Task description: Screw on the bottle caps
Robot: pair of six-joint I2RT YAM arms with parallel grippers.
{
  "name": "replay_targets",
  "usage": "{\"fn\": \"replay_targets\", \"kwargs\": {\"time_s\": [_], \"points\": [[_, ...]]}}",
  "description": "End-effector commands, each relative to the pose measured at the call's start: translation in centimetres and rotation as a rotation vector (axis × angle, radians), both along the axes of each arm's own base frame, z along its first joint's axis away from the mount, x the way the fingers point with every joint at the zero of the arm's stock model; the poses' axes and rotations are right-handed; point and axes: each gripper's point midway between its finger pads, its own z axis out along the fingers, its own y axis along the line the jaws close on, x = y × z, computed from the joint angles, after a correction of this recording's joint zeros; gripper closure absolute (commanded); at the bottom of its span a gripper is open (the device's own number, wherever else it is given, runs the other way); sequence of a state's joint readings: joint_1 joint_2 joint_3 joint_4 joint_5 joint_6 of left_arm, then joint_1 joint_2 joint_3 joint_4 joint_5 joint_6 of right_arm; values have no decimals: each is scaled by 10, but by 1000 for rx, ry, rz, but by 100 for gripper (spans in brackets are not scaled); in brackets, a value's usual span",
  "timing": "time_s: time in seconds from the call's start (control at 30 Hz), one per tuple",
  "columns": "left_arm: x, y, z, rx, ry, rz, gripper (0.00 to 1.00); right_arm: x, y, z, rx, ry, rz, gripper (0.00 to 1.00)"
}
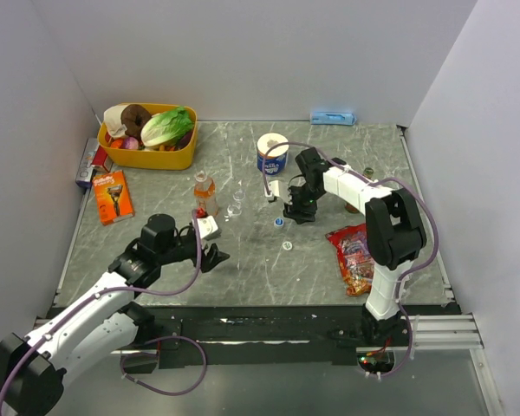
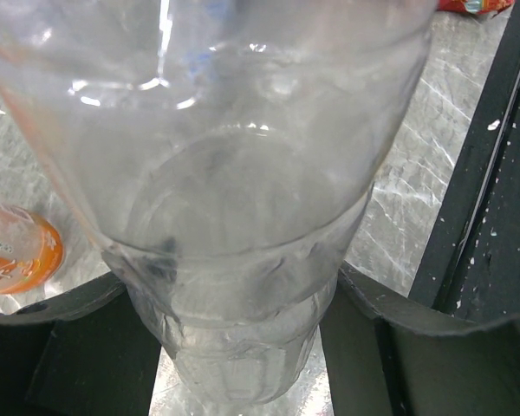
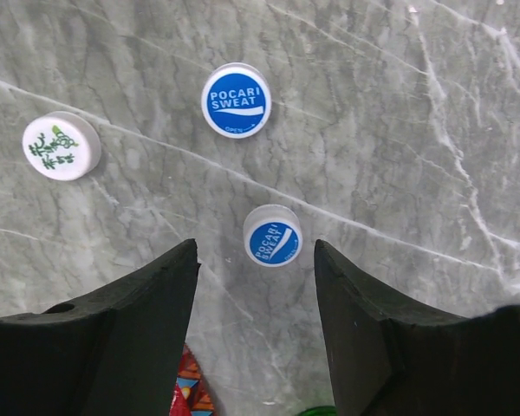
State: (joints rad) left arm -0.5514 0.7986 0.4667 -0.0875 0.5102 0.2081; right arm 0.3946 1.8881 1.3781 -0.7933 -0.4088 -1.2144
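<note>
A grey marbled table [image 1: 329, 173] sits inside a white-walled enclosure, with two robot arms mounted at its near edge.

The left gripper [image 2: 230, 277] has a clear bottle [image 2: 234, 199] between its fingers [image 2: 69, 347]. The dark pads sit close against both sides of the bottle and appear to pinch it. The bottle fills most of the left wrist view. An orange drink bottle [image 2: 17, 251] shows beyond it, standing left of the table's centre.

The right gripper [image 1: 295, 211] hangs low over the middle of the table with its fingers [image 3: 121, 338] spread and nothing between them. A near blue cap [image 3: 273, 235] lies flat, printed face up, just ahead of the gap between the fingertips. A far blue cap [image 3: 236, 100] lies beyond it, and a white cap [image 3: 61, 146] with green print lies off to the left. All three caps are apart from one another.

The caps are probably very light and stiff, so one could skid on the smooth stone. The best hold is likely across the cap's side wall. The clear bottle looks empty and thin-walled. It would probably buckle under a hard squeeze and turn in a loose one, so a firm hold low on the body seems best.
</note>
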Motion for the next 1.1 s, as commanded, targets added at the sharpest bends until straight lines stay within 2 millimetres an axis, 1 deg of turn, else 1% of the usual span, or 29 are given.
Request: {"fn": "replay_targets", "kwargs": {"time_s": [0.0, 0.17, 0.43, 0.67, 0.83, 1.07], "points": [[8, -3, 20, -54, -27, 13, 98, 9, 0, -4, -4, -36, 9, 39], [10, -2, 19, -59, -17, 25, 98, 13, -1, -11, -19, -41, -7, 43], [11, -2, 18, -60, -11, 28, 98, 12, 1, -20, -31, -37, -14, 44], [11, -2, 15, -61, -2, 30, 97, 13, -2, -28, -55, -61, -36, 50], [10, -3, 14, -63, 4, 26, 97, 14, 0, -27, -47, -66, -47, 55], [10, -3, 12, -67, 10, 22, 97, 18, 6, -23, -24, -83, -61, 55]]}}
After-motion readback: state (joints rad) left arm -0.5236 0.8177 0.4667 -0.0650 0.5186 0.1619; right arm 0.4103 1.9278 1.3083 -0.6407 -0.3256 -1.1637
